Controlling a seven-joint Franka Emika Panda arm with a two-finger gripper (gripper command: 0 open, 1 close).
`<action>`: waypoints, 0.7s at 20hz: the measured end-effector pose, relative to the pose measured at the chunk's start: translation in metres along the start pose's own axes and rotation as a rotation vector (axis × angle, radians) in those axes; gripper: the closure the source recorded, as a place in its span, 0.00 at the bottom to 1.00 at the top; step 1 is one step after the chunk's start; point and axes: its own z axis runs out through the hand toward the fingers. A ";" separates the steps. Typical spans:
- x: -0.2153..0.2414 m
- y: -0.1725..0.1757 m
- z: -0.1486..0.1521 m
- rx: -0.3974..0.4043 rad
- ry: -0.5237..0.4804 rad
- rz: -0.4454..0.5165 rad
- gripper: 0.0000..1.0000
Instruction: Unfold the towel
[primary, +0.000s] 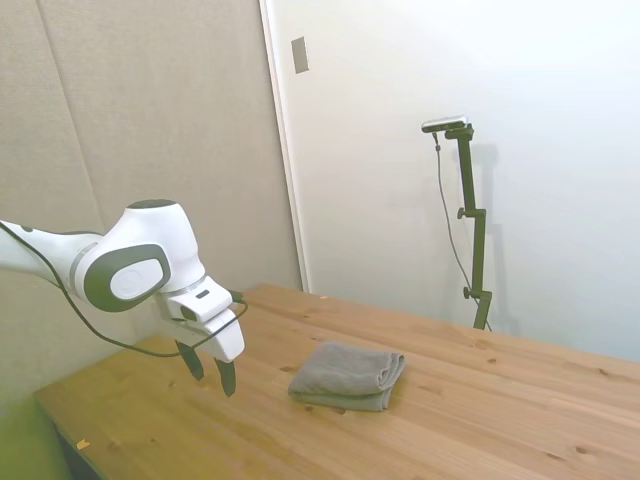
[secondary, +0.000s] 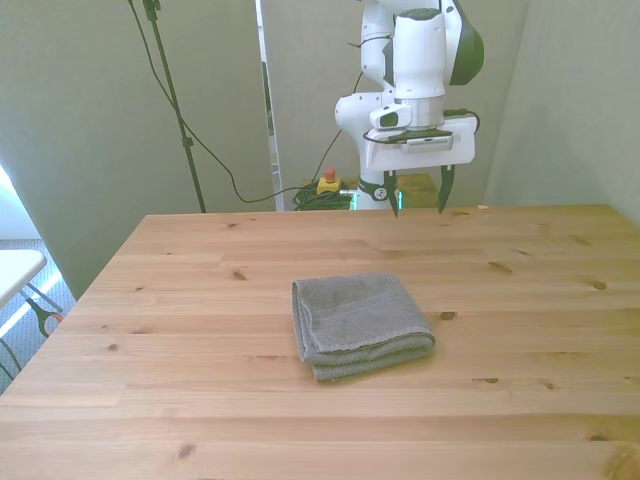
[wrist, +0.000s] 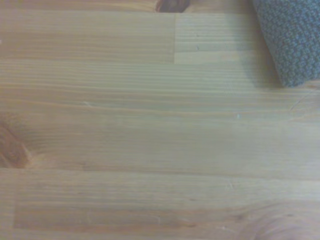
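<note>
The towel (primary: 348, 376) lies folded on the wooden table (primary: 500, 420) in the side view, a thick grey bundle with its layered edges facing the camera. My pincer (primary: 212, 372) hangs above the boards near the towel, apart from it, holding nothing. Its two dark fingers (primary: 227, 377) point down with a gap between them.

In the front view the towel (secondary: 360, 322) sits about mid-table (secondary: 180, 300), folded over with its stacked edges toward the near side and the front view's right. My pincer (secondary: 419, 193) hovers over the far edge, well apart from the cloth, fingers (secondary: 444, 188) spread wide.

From my wrist I see mostly bare planks (wrist: 150, 130), a little blurred, and one rounded corner of the towel (wrist: 292, 40) resting on the wood.
</note>
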 end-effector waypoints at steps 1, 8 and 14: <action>0.000 0.000 0.000 -0.001 -0.001 0.000 0.00; 0.108 0.058 -0.020 0.063 0.007 0.150 0.00; 0.221 0.096 0.001 0.188 -0.020 0.250 0.00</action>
